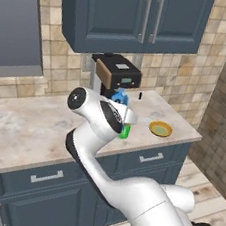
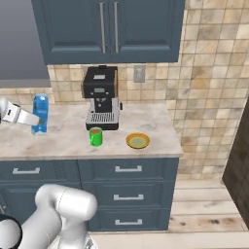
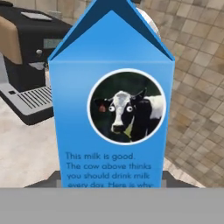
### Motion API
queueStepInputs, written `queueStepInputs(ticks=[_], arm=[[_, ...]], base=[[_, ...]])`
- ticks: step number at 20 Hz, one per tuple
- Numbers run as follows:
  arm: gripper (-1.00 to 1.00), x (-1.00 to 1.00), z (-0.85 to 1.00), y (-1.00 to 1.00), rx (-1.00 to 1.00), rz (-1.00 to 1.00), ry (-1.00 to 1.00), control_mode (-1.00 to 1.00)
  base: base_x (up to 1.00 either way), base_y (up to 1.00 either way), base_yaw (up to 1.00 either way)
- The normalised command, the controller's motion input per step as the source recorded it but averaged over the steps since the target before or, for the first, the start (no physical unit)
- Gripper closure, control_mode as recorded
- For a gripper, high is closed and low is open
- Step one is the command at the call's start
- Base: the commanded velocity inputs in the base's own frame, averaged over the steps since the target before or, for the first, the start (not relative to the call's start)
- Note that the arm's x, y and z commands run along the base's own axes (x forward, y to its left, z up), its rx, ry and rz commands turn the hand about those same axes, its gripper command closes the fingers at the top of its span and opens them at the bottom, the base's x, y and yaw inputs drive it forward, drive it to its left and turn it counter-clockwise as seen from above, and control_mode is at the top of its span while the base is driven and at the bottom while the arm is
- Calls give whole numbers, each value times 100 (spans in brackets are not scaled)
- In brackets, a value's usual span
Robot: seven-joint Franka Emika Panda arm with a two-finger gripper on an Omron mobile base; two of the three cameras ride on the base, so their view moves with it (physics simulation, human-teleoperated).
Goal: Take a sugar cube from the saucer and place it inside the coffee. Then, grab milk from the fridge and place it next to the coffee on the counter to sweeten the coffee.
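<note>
milk (image 2: pixel 40 113): stands upright over the left part of the table, well left of the coffee machine; in the hand view its cow label faces the camera and the carton sits square between the fingers, so it looks carried rather than set free. Whether its base already touches the table I cannot tell.
end effector (image 2: pixel 39 118): reaches in from the left edge of the right base view and is pinching the milk low on its sides, jaws held partly apart by the carton's width; the low grip keeps the tall carton from tipping, in my judgement.
table (image 2: pixel 68 141): beige marbled top with open surface between the milk and the coffee, which seems the natural spot to put the carton down.
coffee machine (image 2: pixel 101 97): black and silver, against the tiled wall just behind the coffee; it limits how far back the carton can go.
coffee (image 2: pixel 96 136): green cup upright in front of the machine's drip tray, brown liquid at its top.
saucer (image 2: pixel 137 141): yellow-orange plate to the right of the coffee, apart from it; no sugar cube can be made out on it at this size.
obstacles: nothing lies between milk and coffee; the risk I see is brushing the cup when closing in.
</note>
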Motion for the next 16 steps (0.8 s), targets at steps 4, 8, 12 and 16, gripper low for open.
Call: queueStepInputs(ticks=[4,8,12,16], arm=[[100,58,-38,0,-12,-6,0,-100],[100,47,-42,0,-9,-4,0,-100],[100,39,-40,-2,-6,-3,0,-100],[100,13,-37,-6,-2,0,0,-100]], base=[[0,0,0],[0,0,0],[0,0,0],[0,0,0]])
